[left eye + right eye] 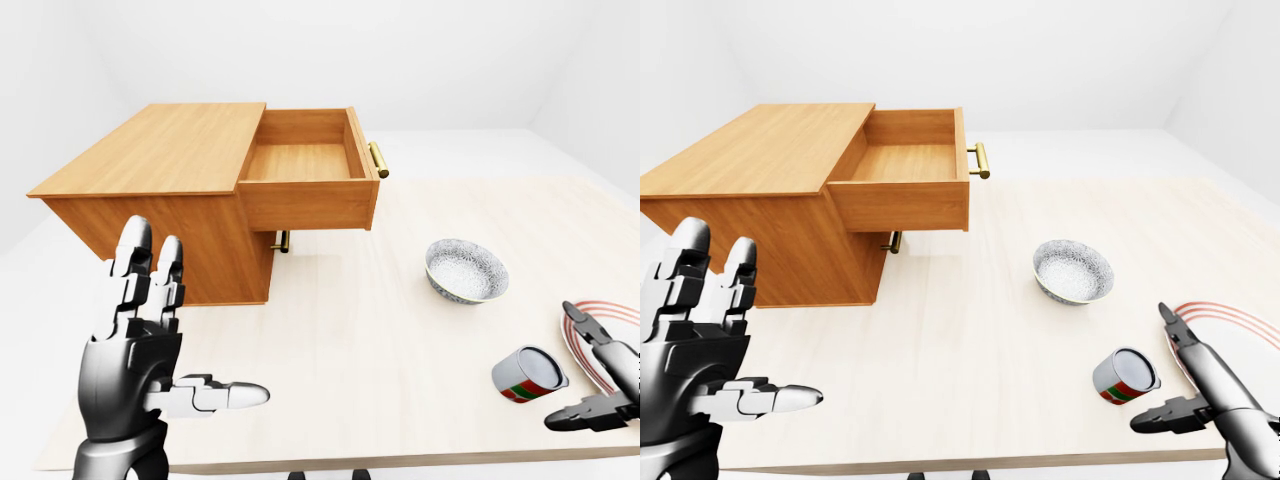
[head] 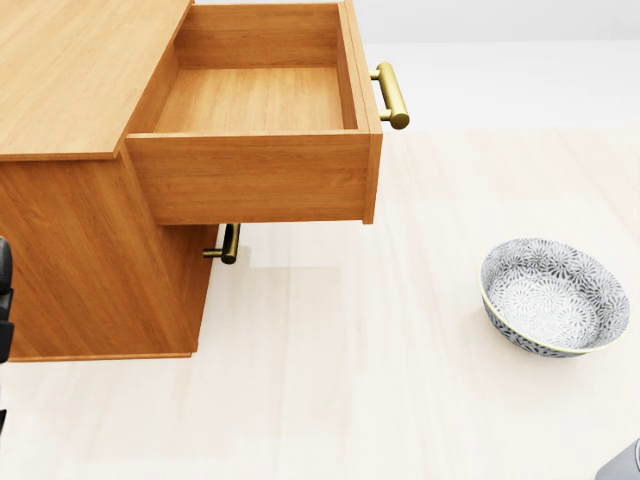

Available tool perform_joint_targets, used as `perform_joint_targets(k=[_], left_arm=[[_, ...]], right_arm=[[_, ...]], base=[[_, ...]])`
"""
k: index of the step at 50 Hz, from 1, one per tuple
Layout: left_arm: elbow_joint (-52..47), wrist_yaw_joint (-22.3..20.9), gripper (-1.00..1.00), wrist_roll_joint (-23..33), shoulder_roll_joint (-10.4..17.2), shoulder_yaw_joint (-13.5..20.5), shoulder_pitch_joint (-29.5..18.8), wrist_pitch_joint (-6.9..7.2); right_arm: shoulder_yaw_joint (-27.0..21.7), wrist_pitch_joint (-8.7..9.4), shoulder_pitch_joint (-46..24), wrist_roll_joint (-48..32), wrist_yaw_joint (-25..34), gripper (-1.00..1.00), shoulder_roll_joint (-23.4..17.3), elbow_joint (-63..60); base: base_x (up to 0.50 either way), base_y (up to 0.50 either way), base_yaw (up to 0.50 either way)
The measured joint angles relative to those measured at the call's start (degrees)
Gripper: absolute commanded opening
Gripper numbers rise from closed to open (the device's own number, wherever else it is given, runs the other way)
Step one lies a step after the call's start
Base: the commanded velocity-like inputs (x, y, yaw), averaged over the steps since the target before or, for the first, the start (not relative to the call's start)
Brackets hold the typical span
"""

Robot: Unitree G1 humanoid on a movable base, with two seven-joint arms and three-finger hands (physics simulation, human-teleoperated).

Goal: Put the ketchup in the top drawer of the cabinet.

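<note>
The wooden cabinet stands at the upper left of the table, its top drawer pulled open and empty. A short round container with a red, white and green label lies on its side at the lower right; no other ketchup-like thing shows. My right hand is just right of that container, fingers spread, not touching it. My left hand is raised at the lower left, open and empty, in front of the cabinet.
A patterned grey bowl sits between the drawer and the container. A red-ringed plate lies at the right edge behind my right hand. The open drawer's brass handle sticks out rightward; a lower handle shows beneath it.
</note>
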Motion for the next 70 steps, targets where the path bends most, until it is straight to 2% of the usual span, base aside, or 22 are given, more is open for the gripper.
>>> perform_joint_targets(k=[70], left_arm=[[0.68,0.34,1.00,0.21,0.18,-0.40,-0.17,0.00]], right_arm=[[4.47,0.00,-0.98,-2.33,0.00,1.00,-2.09,6.17]], base=[[0.00,0.00,0.00]])
